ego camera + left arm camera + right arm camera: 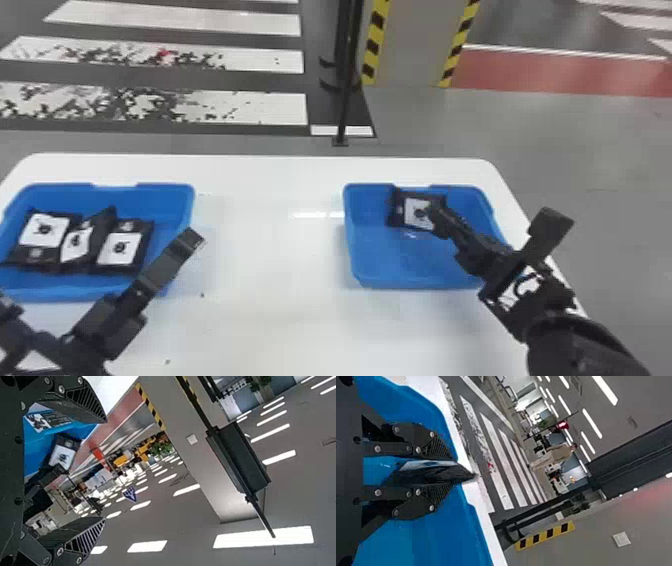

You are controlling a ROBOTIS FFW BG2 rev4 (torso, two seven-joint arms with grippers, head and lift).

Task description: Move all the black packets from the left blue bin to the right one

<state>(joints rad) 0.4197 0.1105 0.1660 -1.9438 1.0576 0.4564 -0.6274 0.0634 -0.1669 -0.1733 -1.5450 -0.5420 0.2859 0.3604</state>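
Nearest, the left tool (107, 320) is well to the left of the right blue bin (420, 275), its two fingers (85, 403) spread wide apart. The right tool (436, 214) reaches over the right blue bin from its right side, its fingers closed on a black packet (416, 212), held inside that bin near its far wall, white label facing the head camera

Across the white surface (270, 280), well left of the right blue bin, sits the left blue bin (165, 195). Three more black packets (142, 250) lie in it in an overlapping row, white labels up, the middle one tilted

Beyond the right blue bin, past the far edge of the surface, a dark post (345, 100) stands on the floor (415, 120). Behind it is a grey pillar (410, 45) with yellow-and-black striped edges. White floor stripes (260, 107) run off to the left, and a red floor band (550, 72) to the right
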